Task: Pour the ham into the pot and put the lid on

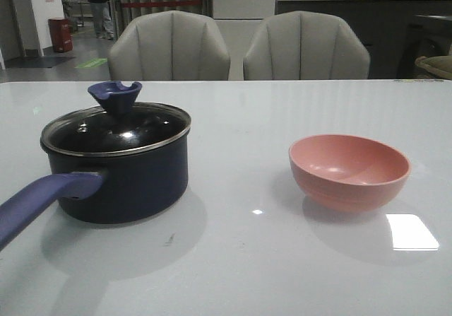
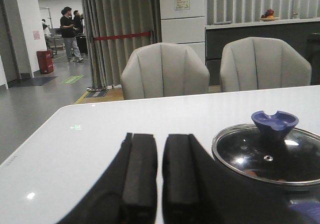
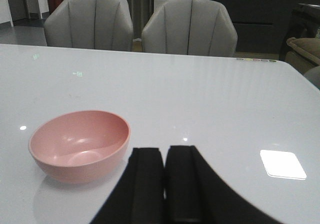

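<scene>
The dark navy pot (image 1: 120, 178) stands on the table's left, its purple-blue handle (image 1: 42, 199) pointing to the front left. The glass lid (image 1: 116, 129) with its blue knob (image 1: 114, 95) sits on the pot; it also shows in the left wrist view (image 2: 270, 154). A faint orange patch shows through the glass (image 2: 255, 174); the ham is otherwise hidden. The pink bowl (image 1: 349, 171) stands empty on the right and shows in the right wrist view (image 3: 80, 144). My left gripper (image 2: 160, 156) is shut and empty beside the pot. My right gripper (image 3: 165, 166) is shut and empty beside the bowl.
Two grey chairs (image 1: 169, 47) (image 1: 305, 47) stand behind the table's far edge. A bright light reflection (image 1: 412, 231) lies on the white table (image 1: 240, 259) at the front right. Neither arm shows in the front view.
</scene>
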Tool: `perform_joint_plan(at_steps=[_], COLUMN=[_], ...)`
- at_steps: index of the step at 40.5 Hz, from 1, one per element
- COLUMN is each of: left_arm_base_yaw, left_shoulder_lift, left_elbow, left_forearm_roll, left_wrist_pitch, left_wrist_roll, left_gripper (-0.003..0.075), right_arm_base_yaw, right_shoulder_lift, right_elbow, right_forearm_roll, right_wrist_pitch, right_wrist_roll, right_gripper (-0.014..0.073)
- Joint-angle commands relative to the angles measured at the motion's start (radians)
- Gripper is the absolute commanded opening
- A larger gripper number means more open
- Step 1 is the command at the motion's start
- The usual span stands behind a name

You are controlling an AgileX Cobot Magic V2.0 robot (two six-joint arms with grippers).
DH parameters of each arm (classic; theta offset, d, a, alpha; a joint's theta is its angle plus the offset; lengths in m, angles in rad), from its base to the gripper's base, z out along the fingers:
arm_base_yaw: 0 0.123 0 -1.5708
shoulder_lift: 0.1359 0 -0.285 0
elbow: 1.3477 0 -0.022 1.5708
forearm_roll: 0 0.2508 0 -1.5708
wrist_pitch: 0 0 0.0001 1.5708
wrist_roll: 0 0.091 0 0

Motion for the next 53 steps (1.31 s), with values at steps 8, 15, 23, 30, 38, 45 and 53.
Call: perform_joint_plan(at_steps=[8, 15, 23, 30, 38, 45, 53], left_arm_base_yaw=[0.000, 0.000, 0.000, 0.000, 0.000, 0.000, 0.000], left_shoulder_lift=[0.010, 0.010, 0.010, 0.010, 0.010, 0.010, 0.010], left_elbow=[0.022, 0.022, 0.022, 0.022, 0.022, 0.022, 0.022], left_forearm_roll=[-0.002, -0.002, -0.002, -0.002, -0.002, -0.002, -0.002], left_wrist_pitch=[-0.077, -0.077, -0.077, -0.077, -0.077, -0.077, -0.077], left_wrist_roll=[-0.013, -0.013, -0.013, -0.013, -0.013, -0.013, -0.013], left_gripper=[0.0132, 0.0132, 0.0132, 0.0132, 0.0132, 0.0132, 0.0132], right_arm_base_yaw=[-0.039, -0.047, -0.047, -0.047, -0.047, -0.047, -0.047], right_shoulder_lift=[-0.019, -0.019, -0.019, -0.019, -0.019, -0.019, -0.019], right_elbow=[-0.005, -0.005, -0.005, -0.005, -0.005, -0.005, -0.005], right_forearm_roll=[-0.039, -0.039, -0.039, -0.039, -0.039, -0.039, -0.039], right_wrist_pitch=[-0.097, -0.111, -0.103, -0.103, -0.103, -0.103, -0.103], right_wrist_roll=[0.033, 0.033, 0.033, 0.033, 0.033, 0.033, 0.033], right_gripper=[0.0147, 0.0147, 0.0147, 0.0147, 0.0147, 0.0147, 0.0147])
